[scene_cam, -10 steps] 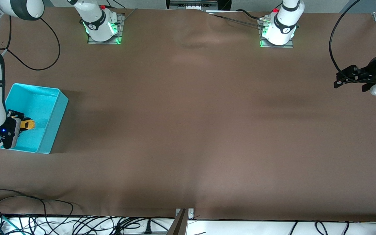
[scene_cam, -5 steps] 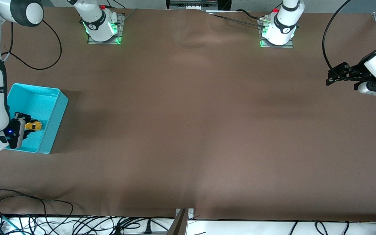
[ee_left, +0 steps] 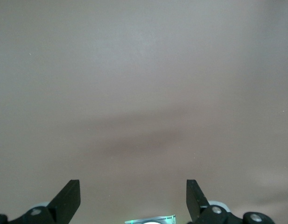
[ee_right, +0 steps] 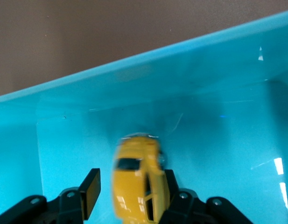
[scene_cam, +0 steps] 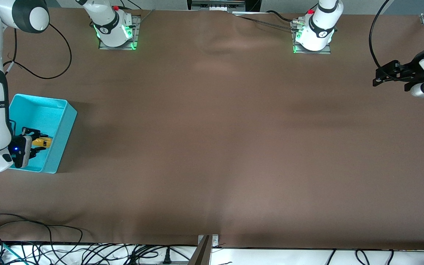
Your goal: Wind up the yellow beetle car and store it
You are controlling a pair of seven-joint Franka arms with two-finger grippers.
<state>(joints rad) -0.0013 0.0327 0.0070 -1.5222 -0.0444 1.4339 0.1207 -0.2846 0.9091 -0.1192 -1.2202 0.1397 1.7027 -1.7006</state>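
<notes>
The yellow beetle car is inside the turquoise bin, at the right arm's end of the table. My right gripper is down in the bin with its fingers open around the car. In the right wrist view the car rests against one finger, with a gap to the other finger, over the bin's floor near its wall. My left gripper is open and empty, up over the brown table at the left arm's end; its wrist view shows only its fingertips, bare cloth and a bit of an arm base.
The brown cloth table carries nothing but the bin. The arm bases stand at the edge farthest from the front camera. Cables lie along the edge nearest it.
My right gripper has moved the car a little across the bin and opened its fingers; the car is no longer clamped. My left gripper has risen and shifted over the table's end.
</notes>
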